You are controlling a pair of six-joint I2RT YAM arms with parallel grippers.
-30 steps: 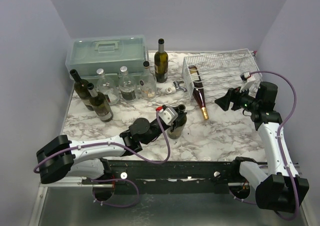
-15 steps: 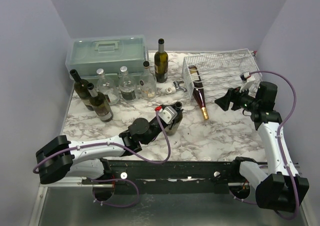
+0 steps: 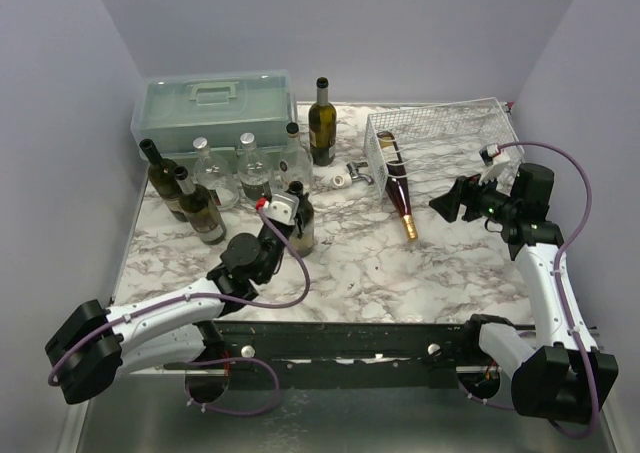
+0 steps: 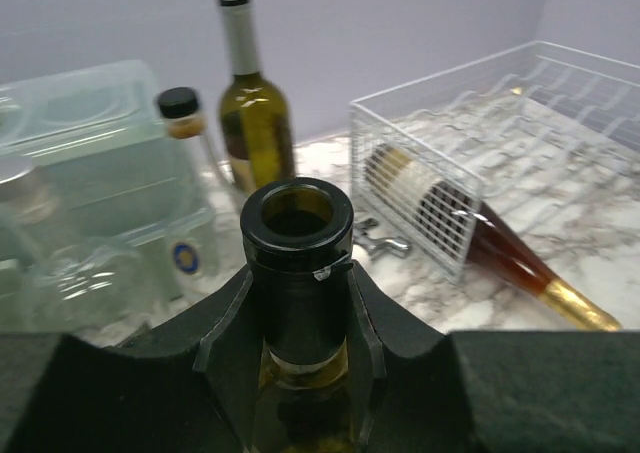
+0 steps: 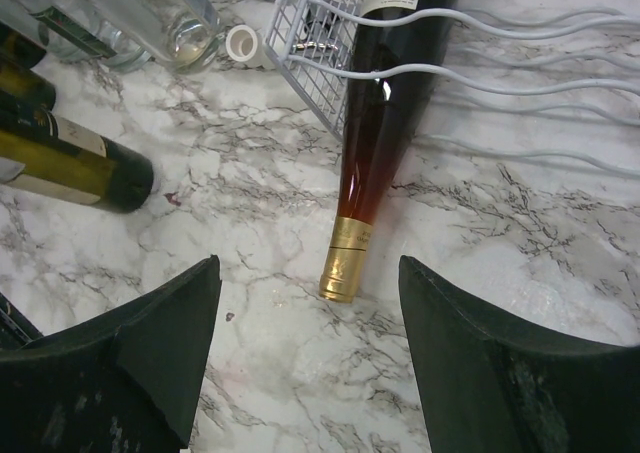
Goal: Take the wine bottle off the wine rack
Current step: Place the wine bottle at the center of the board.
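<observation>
White wire-mesh rectangular wine rack (image 3: 432, 113) sits at the marble table's (image 3: 420, 268) far-right corner. A reddish-brown glass wine bottle w/ gold foil cap (image 3: 399, 186) lies in its left cradle, neck poking out past the near side. R gripper (image 3: 450, 202) hangs just right of that neck, jaws apart, empty. L gripper (image 3: 292, 206) is clamped on the neck of an upright dark-green glass bottle (image 3: 300, 231) (open top, no cork), left of the table's centre.
</observation>
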